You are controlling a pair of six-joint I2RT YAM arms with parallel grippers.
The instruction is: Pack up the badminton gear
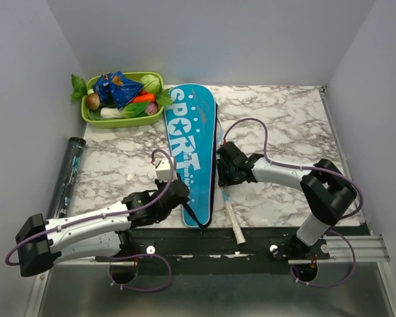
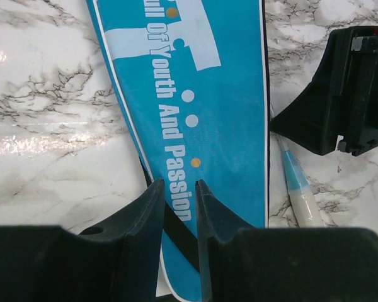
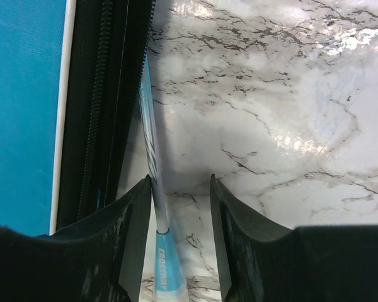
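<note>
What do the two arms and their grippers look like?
The left arm and right arm have silver-white links between black joints; a purple cable loops along each. The left gripper and right gripper each have two black, wedge-shaped fingers.

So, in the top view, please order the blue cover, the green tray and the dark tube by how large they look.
1. Blue cover, clearly the largest.
2. Green tray, wider than the tube.
3. Dark tube, about as long as the tray but much thinner.
</note>
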